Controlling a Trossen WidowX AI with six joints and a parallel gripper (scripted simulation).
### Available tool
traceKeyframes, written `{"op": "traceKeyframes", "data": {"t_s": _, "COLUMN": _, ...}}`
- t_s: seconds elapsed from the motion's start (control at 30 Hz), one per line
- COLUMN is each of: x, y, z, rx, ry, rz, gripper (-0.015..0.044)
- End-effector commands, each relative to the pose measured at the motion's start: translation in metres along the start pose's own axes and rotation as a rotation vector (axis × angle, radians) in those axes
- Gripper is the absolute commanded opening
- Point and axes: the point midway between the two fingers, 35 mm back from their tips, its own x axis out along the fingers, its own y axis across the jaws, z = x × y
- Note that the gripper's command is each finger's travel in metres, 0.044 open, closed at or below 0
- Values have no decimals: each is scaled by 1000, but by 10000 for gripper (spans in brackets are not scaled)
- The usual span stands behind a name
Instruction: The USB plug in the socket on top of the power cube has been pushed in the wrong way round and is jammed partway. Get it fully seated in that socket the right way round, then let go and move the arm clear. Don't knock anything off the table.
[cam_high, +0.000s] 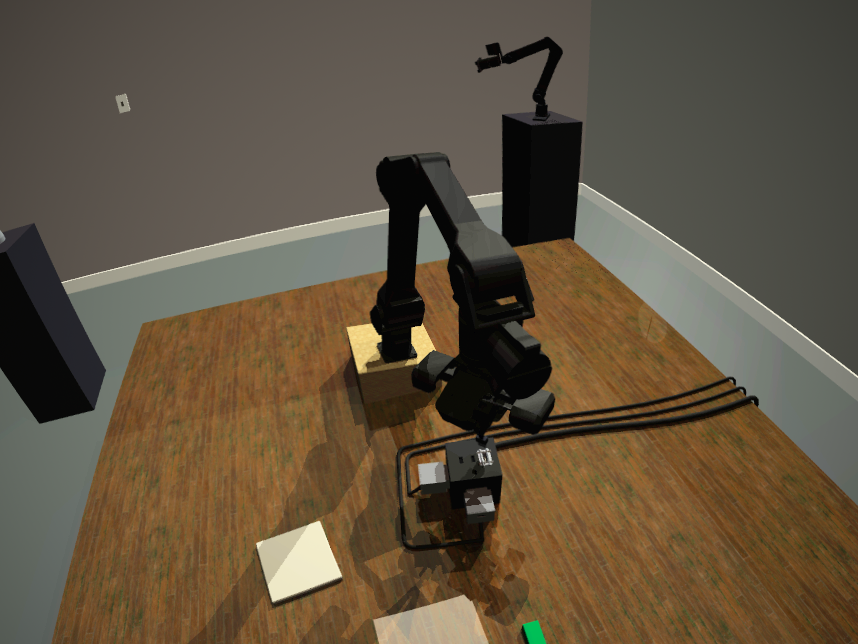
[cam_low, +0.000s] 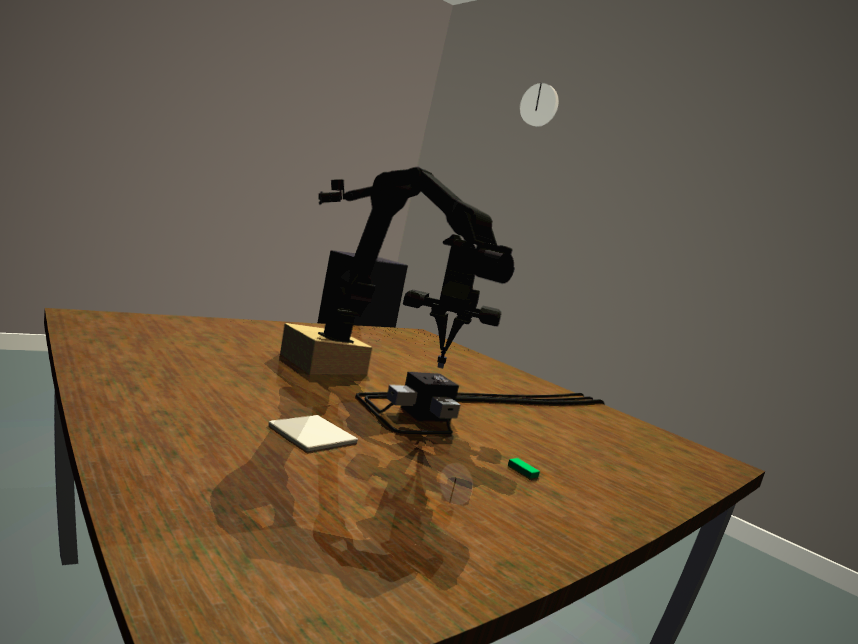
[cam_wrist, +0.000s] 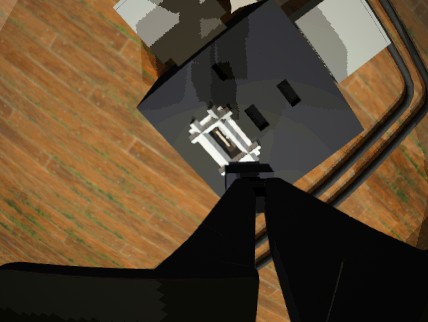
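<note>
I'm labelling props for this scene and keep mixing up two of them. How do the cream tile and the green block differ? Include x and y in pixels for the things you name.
The cream tile (cam_high: 299, 562) (cam_low: 313, 432) is pale; the green block (cam_high: 533, 632) (cam_low: 523, 468) is bright green. The tile is broad and nearly square, the block small and narrow. Both lie flat on the wooden table (cam_high: 207, 388) (cam_low: 173, 388).
</note>
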Motion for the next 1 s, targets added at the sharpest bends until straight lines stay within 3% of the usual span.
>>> {"op": "traceKeyframes", "data": {"t_s": 0.0, "x": 0, "y": 0, "z": 0, "rx": -86, "ry": 0, "rz": 0, "gripper": 0}}
{"op": "traceKeyframes", "data": {"t_s": 0.97, "x": 0, "y": 0, "z": 0, "rx": -845, "ry": 0, "rz": 0, "gripper": 0}}
